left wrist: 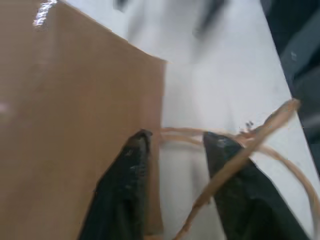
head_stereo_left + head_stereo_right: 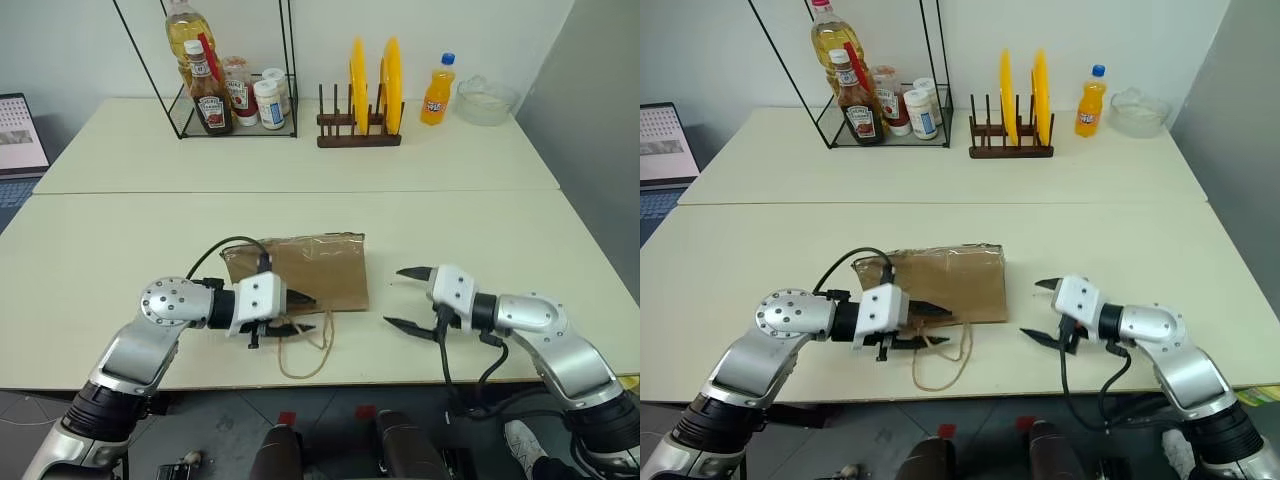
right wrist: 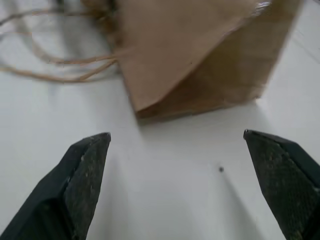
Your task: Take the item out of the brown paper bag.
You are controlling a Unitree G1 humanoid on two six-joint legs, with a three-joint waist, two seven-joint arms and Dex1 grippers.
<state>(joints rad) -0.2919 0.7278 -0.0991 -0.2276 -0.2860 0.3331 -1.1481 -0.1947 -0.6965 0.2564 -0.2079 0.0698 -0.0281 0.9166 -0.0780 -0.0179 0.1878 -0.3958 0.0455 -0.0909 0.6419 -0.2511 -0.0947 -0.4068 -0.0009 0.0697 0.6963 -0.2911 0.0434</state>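
Bag [image 1: 75, 125] edge and handle [image 1: 240, 150] between jaws

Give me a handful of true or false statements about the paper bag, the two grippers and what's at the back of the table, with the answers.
1. The brown paper bag lies flat on the table. True.
2. The right gripper is clamped on the bag. False: it is open, beside the bag, apart from it.
3. The left gripper is at the bag's handle end. True.
4. The orange soda bottle stands inside the wire rack. False: it stands beside the glass bowl.
5. Two yellow plates stand upright. True.
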